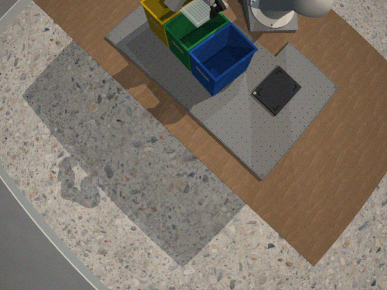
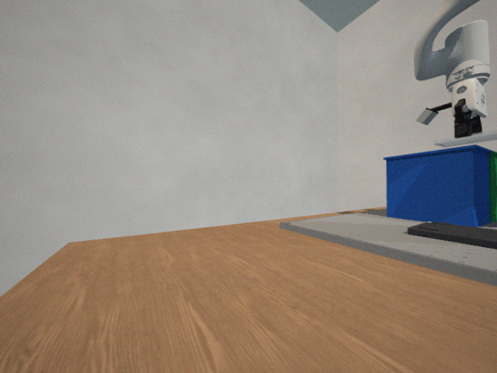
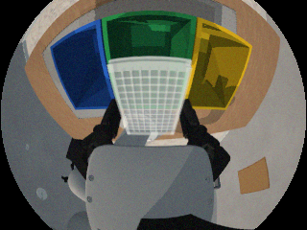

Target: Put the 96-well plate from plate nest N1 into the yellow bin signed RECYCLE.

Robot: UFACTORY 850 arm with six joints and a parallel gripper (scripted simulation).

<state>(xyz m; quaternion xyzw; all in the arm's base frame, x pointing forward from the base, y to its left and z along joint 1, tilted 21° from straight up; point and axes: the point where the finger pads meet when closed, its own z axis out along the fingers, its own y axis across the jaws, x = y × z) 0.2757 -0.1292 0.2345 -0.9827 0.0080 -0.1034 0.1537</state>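
Bright even light, hard-edged shadows, fisheye wrist view

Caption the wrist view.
Gripper holds the 96-well plate above the green bin, beside the yellow bin.

Three bins: one yellow bin (image 1: 155, 12), one green bin (image 1: 187, 35), one blue bin (image 1: 223, 57). One well plate (image 1: 196, 12), one black nest (image 1: 276, 90), one gripper (image 3: 153, 118).

Top cam looks down, exterior low across table, wrist downward; all share blue bin (image 1: 223, 59).
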